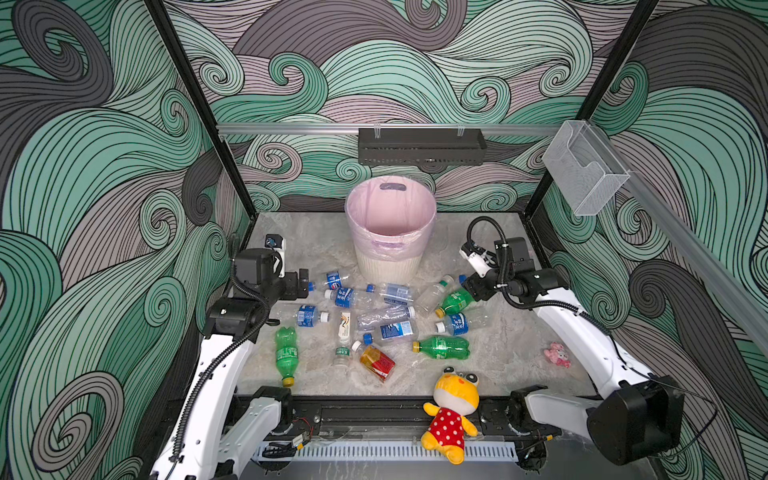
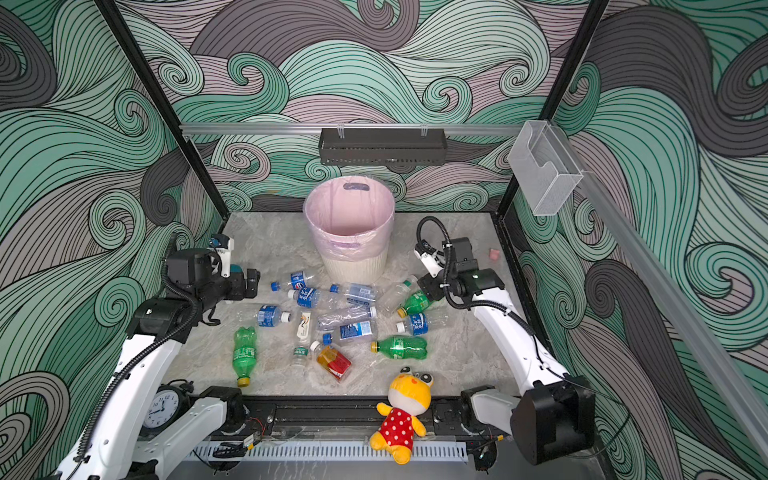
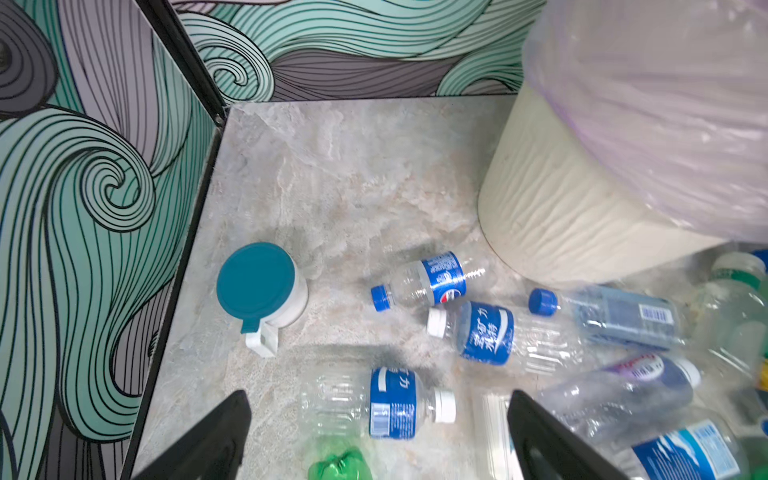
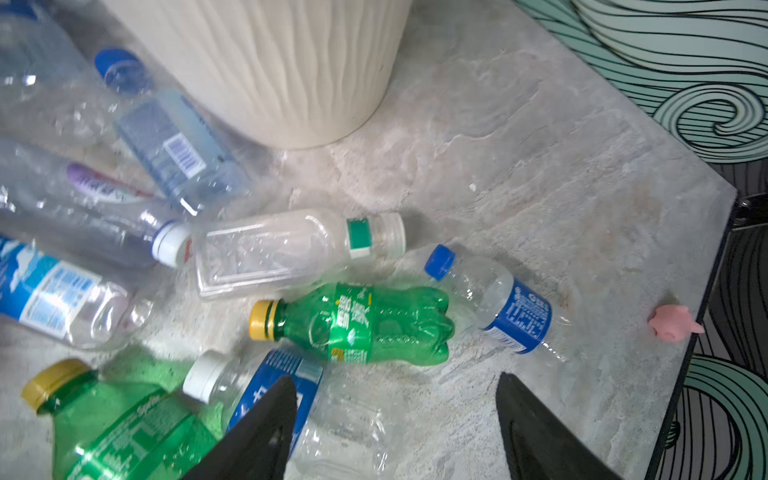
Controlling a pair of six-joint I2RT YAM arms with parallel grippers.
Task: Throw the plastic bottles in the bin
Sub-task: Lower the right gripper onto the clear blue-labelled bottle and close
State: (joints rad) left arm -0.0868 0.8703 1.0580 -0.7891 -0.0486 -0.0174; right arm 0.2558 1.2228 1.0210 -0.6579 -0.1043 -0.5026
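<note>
The cream ribbed bin [image 1: 390, 266] with its pink bag stands at the back middle. Several plastic bottles lie on the table in front of it: clear ones with blue labels [image 1: 345, 297], green ones with yellow caps [image 1: 444, 347] and an amber one [image 1: 376, 362]. My left gripper [image 1: 304, 284] hovers open at the pile's left edge. A clear blue-labelled bottle [image 3: 390, 403] lies below, between its fingers [image 3: 216, 440]. My right gripper [image 4: 395, 415] is open at the pile's right edge, just short of a green bottle [image 4: 361, 324]. One fingertip [image 4: 266, 428] overlaps a clear blue-labelled bottle [image 4: 274, 374].
A teal-lidded white cup [image 3: 262, 291] stands by the left wall. A yellow plush frog [image 1: 453, 411] sits on the front rail. A small pink toy [image 1: 557, 354] lies at the right, another [image 4: 673, 322] at the table edge. A clear box [image 1: 582, 166] hangs on the right wall.
</note>
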